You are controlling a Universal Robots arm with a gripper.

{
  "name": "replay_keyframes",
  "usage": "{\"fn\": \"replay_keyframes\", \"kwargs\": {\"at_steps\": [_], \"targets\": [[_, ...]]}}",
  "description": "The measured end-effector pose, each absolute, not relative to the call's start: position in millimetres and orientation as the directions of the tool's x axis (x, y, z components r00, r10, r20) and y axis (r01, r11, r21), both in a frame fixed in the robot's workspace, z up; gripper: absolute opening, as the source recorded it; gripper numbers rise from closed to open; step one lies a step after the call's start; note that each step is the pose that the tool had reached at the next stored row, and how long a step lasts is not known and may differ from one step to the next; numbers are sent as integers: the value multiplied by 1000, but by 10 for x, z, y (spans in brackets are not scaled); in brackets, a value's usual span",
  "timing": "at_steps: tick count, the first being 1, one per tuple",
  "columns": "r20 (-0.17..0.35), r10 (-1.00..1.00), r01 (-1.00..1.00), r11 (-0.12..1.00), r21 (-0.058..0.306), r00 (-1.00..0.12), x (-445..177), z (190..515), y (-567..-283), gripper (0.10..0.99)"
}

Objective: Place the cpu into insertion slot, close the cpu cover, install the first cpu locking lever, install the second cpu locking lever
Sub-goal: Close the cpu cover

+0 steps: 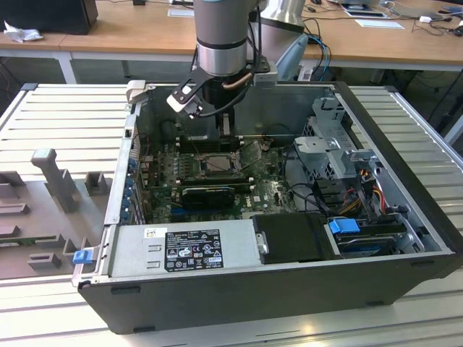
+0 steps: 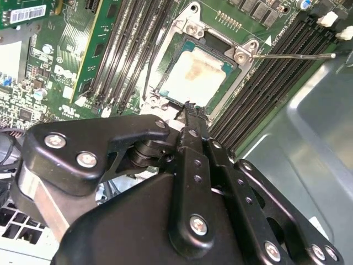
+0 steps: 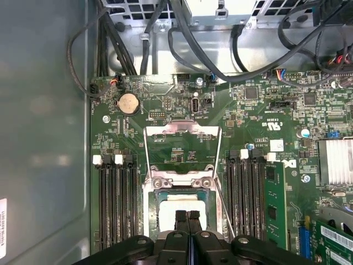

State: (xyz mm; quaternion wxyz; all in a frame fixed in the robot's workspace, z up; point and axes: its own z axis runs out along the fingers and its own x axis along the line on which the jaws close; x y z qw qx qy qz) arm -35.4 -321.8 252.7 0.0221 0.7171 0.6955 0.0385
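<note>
Since the arm [image 1: 224, 36] is reaching down into the open PC case [image 1: 405, 144] on the ribbed bench [image 1: 65, 123], the wrist views tell you the most. The cpu [image 3: 168, 207] is sitting in its socket on the green motherboard [image 3: 259, 116], silver top up, with memory slots [image 3: 116, 199] on both sides. The cpu cover [image 3: 182, 130] is flipped open, lying back away from the chip, and you can see the board through its window. One thin locking lever [image 2: 292, 55] sticks out over the memory slots. The tool [image 3: 188, 215] has its fingers pressed together with nothing between them, tips right over one edge of the chip. Can't tell if they actually touch it.
</note>
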Motion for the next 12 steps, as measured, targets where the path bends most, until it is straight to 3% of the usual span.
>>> {"fn": "replay_keyframes", "kwargs": {"at_steps": [12], "targets": [[20,999,996,-31,85,30,-353,2610,-3218,106]]}}
